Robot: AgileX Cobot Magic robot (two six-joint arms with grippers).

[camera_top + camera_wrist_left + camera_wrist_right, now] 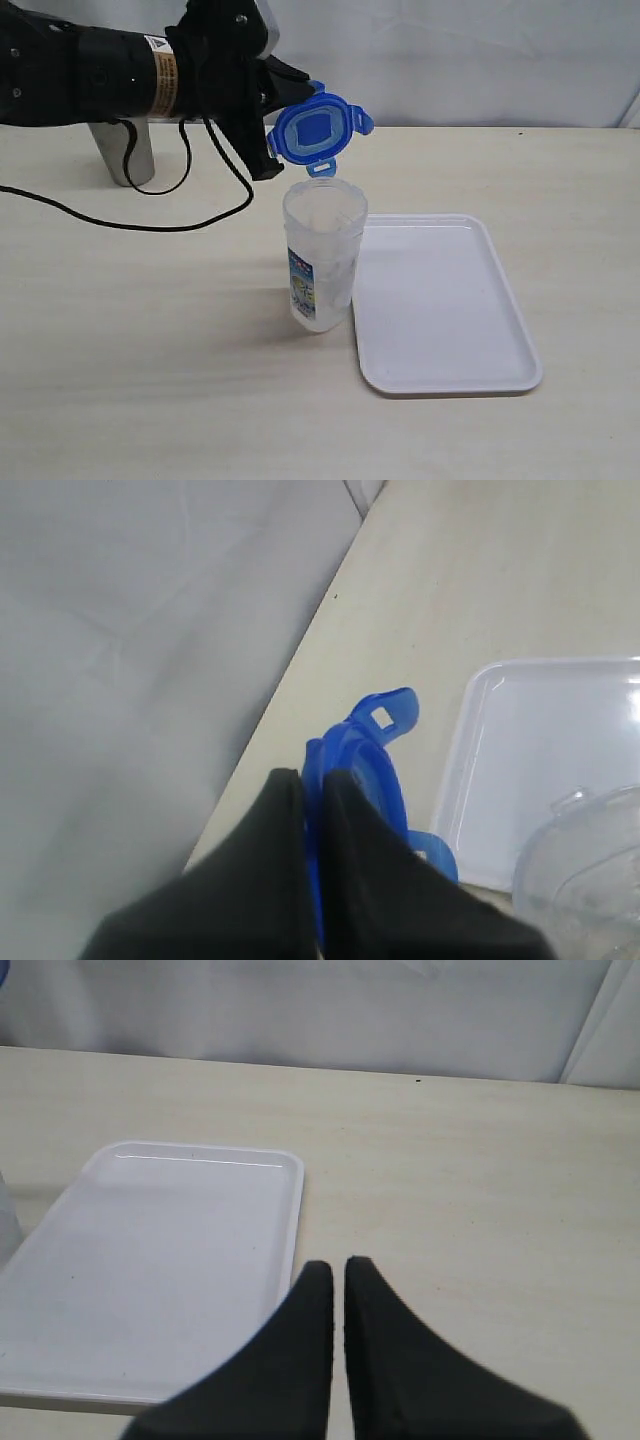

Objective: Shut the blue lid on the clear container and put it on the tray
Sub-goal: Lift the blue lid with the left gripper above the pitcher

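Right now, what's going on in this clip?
The left hand grips the blue lid by its edge, holding it tilted in the air above the open clear container. The container stands on the table beside the tray, not on it. The right hand is shut and empty near the tray. The lid is not yet on.

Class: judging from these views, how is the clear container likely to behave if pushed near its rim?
The clear container is tall and narrow, so it would probably tip rather than slide. It seems empty and thin-walled, so it is likely light. Its smooth plastic may be slippery.
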